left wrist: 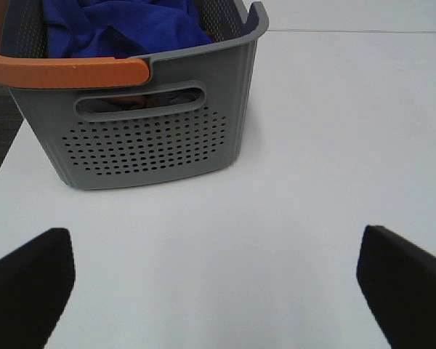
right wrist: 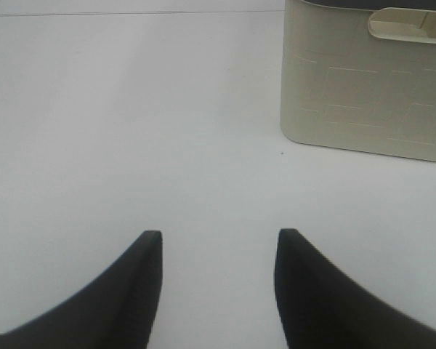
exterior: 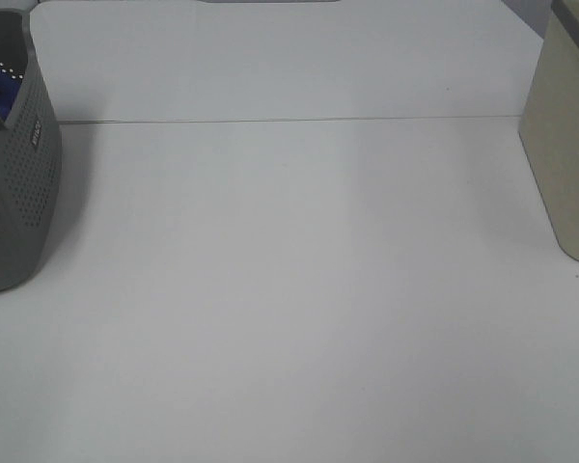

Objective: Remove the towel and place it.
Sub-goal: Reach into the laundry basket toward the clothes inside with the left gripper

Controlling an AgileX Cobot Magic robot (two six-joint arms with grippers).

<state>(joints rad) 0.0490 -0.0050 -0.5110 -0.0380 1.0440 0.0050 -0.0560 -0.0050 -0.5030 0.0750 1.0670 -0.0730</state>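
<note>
Ahead of the wide-spread, empty left hand (left wrist: 214, 247), the crumpled deep-blue plush towel (left wrist: 123, 25) lies inside a grey perforated plastic basket (left wrist: 152, 149) with an orange rim on the white worktop (left wrist: 341, 131); the right hand (right wrist: 219, 236), parted and empty, faces a cream plastic bin (right wrist: 363, 87).

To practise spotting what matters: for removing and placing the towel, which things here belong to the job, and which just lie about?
Job: blue towel; grey basket holding it; left gripper, open, facing the basket.
Lying about: cream bin; right gripper, open, empty.
</note>
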